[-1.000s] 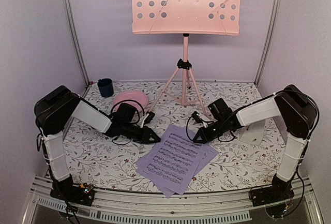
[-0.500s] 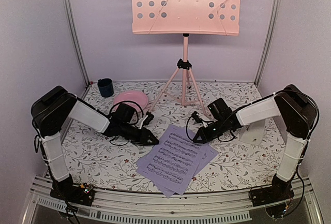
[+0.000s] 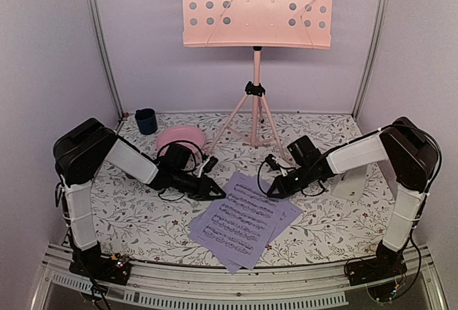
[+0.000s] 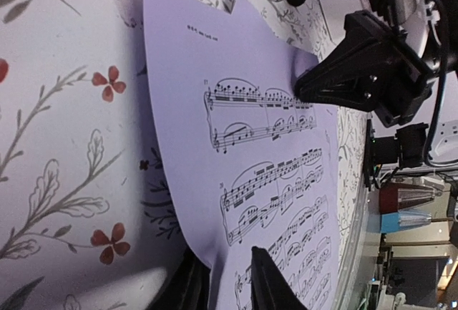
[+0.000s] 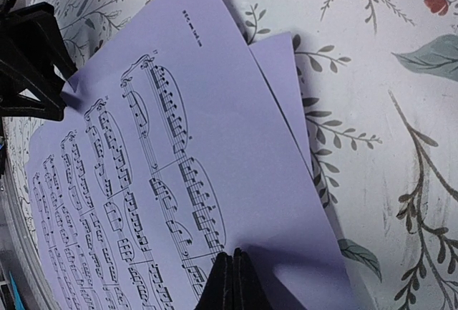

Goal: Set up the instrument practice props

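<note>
Two arms, both stretched low toward frame centre. Left gripper: jaws narrowly parted, straddling the upper left edge of the sheet music pages, which lie flat at lower centre. Right gripper: jaws pressed together, pinching the pages' upper right edge.

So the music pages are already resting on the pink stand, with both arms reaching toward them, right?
Not quite. The sheet music pages lie on the table, not on the pink stand, whose desk is bare; the top external view shows it. The left gripper and right gripper do both reach toward them.
</note>
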